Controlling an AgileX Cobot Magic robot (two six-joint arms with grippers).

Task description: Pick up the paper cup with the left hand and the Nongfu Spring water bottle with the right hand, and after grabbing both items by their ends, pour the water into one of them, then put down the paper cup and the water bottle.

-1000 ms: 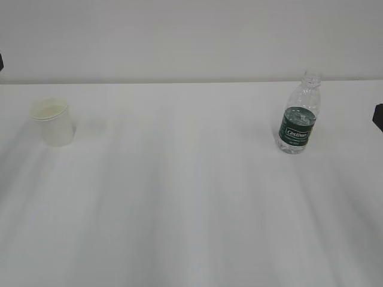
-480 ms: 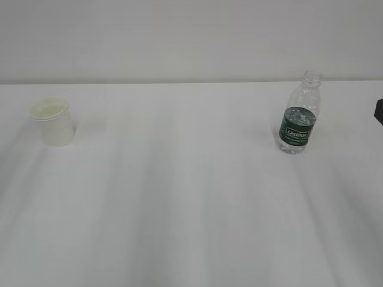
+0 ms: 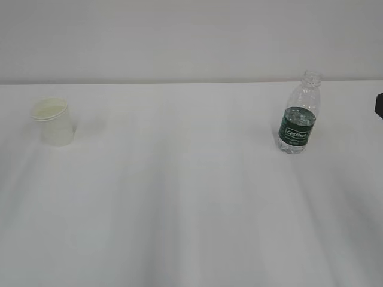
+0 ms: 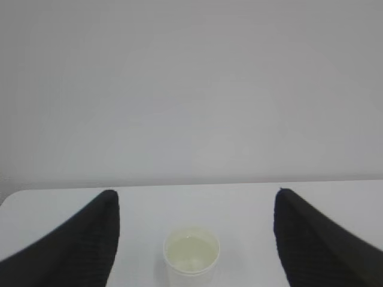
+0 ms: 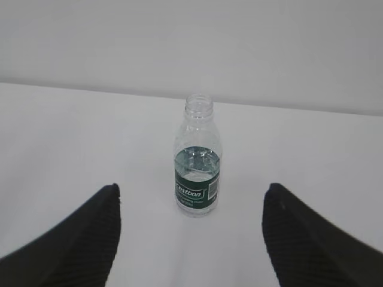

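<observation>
Both grippers stand wide open and empty: the left hand (image 4: pixel 194 239) frames the paper cup (image 4: pixel 191 257) between its black fingers (image 4: pixel 78 245) without touching it, and the right hand (image 5: pixel 191 239) likewise brackets the water bottle (image 5: pixel 198 156), well clear of it.

On the white table (image 3: pixel 179 197) the bottle (image 3: pixel 298 113) stands upright at the right, uncapped, with water (image 5: pixel 198 160) reaching about the top of its green label. The cup (image 3: pixel 54 121) stands upright far to the left, well apart from it, with liquid seeming to lie in its bottom.

Compared with a second ago, the dark sliver of the left arm at the exterior view's left edge is gone, and the right arm's dark patch at the right edge has shrunk; cup and bottle have not moved. My reading is that both arms have yet to pick the items up, so the task is only starting.
</observation>
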